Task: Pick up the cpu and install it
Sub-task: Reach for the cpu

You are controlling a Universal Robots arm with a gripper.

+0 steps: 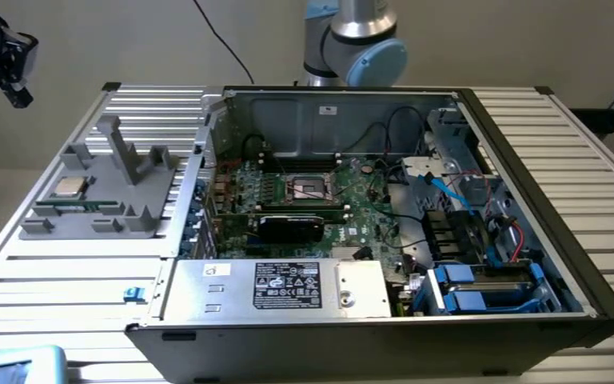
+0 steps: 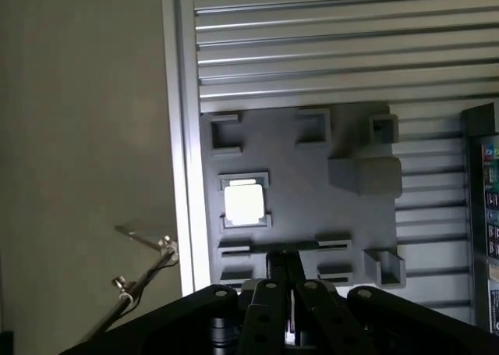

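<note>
Gripper (image 1: 16, 92) first: we see its fingers (image 2: 277, 271) pressed together with nothing between them. It hangs high over the table (image 1: 61, 280), well above the grey holder (image 1: 125, 220). The cpu (image 1: 69, 186) lies flat in a shallow pocket of the holder, near the side that faces away from the computer case, shiny top up and untouched.

We judge several ways this could go wrong. If the fingers come down onto the holder while shut, they land on the chip's metal top instead of straddling it, and could scratch it or jam it in its pocket. The chip is thin and sits low between the pocket's raised corners, so a grip on its edges has little to bite on. A slightly skewed approach could catch a corner wall, tip the chip or let it slip. The tall posts (image 1: 125, 156) on the holder stand near the pocket and could snag the gripper body.

The socket (image 1: 309, 189) sits deep inside the case beside the holder, among loose cables and a card. A chip carried tilted or turned the wrong way could bend contacts there; we cannot tell whether the socket's bracket is raised
</note>
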